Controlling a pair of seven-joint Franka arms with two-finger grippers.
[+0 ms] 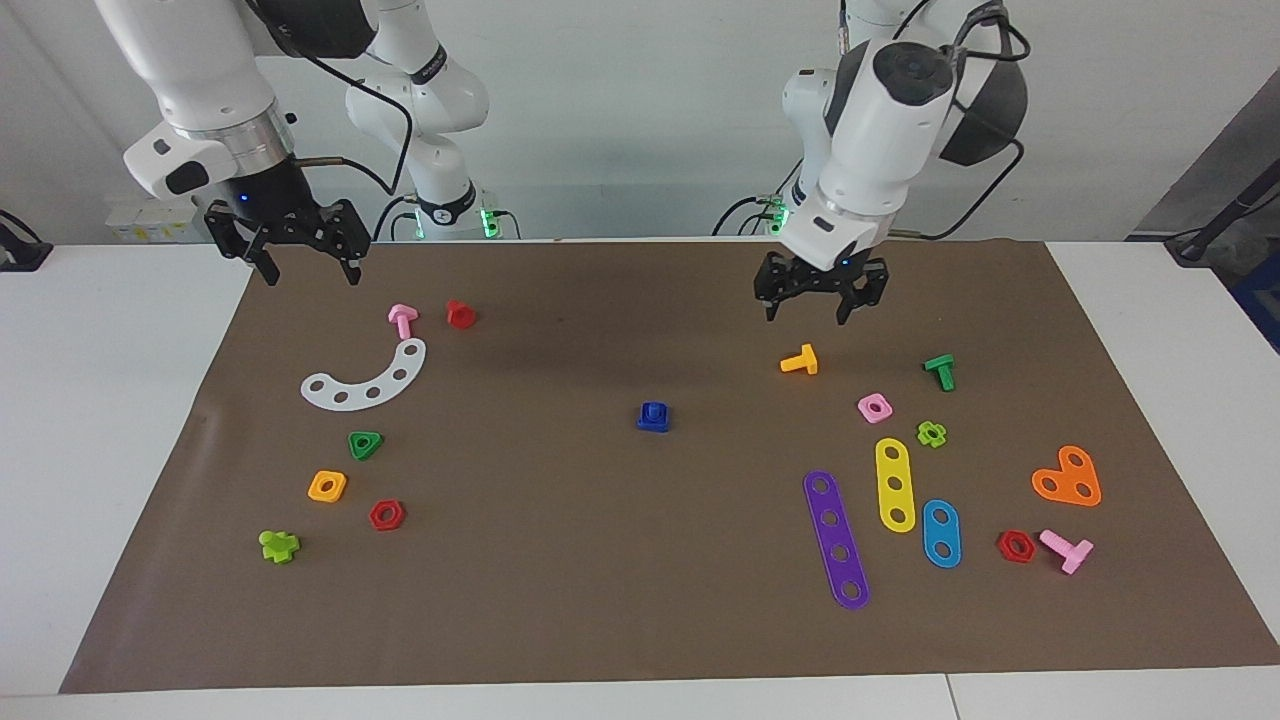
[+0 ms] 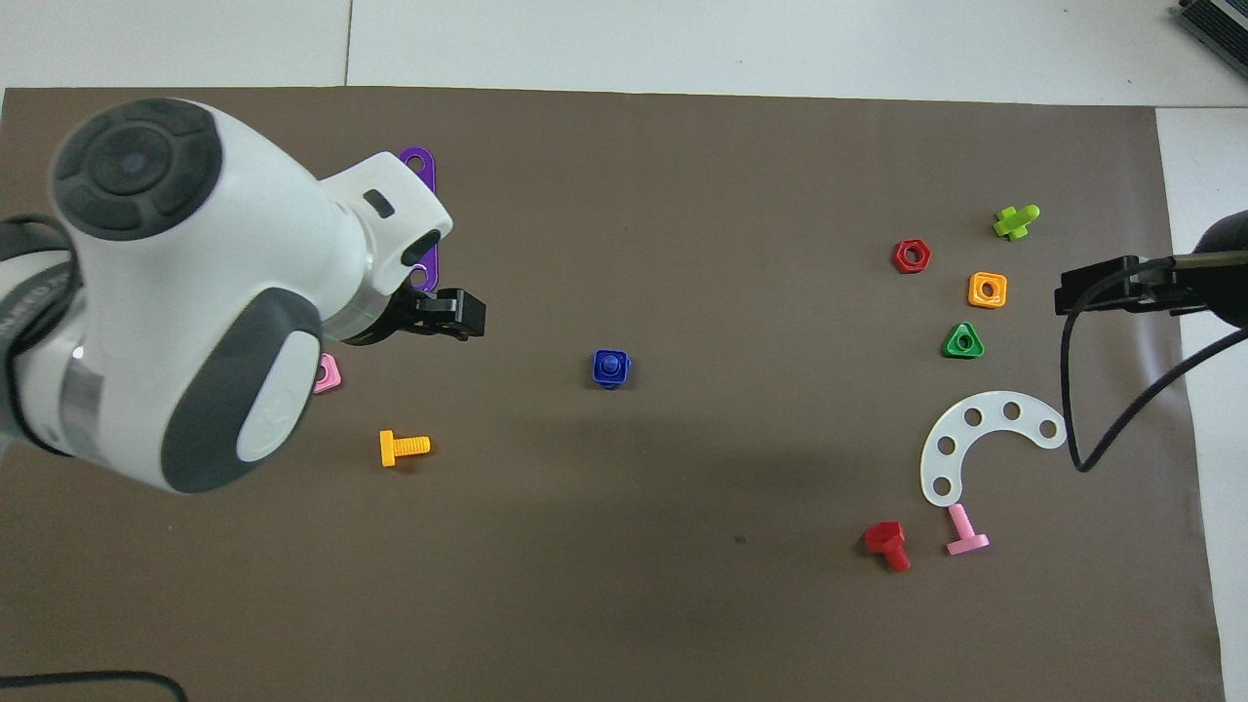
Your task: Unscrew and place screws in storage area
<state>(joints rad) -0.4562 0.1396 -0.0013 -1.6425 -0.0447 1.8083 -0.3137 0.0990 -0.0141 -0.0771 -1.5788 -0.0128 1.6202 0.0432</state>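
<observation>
right gripper (image 1: 306, 262): fingers apart, empty, up over the mat (image 1: 600, 560) edge, waiting
screw (image 1: 653, 415): dark blue, stub up, seated in a blue square nut, mid-mat
left gripper (image 1: 820, 297): fingers spread, empty, up over bare mat beside the orange bolt (image 1: 800, 360); screw well apart, toward the right arm's end
counts: one blue screw; two pink bolts; three red pieces

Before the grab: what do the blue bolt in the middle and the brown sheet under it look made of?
The blue bolt looks like moulded plastic: uniform saturated colour, smooth faces, rounded edges, slight sheen. The brown sheet looks like matte paper or thin card, judging by its flat, dull surface and a slight buckle near the right arm's end; it may be fabric.
</observation>
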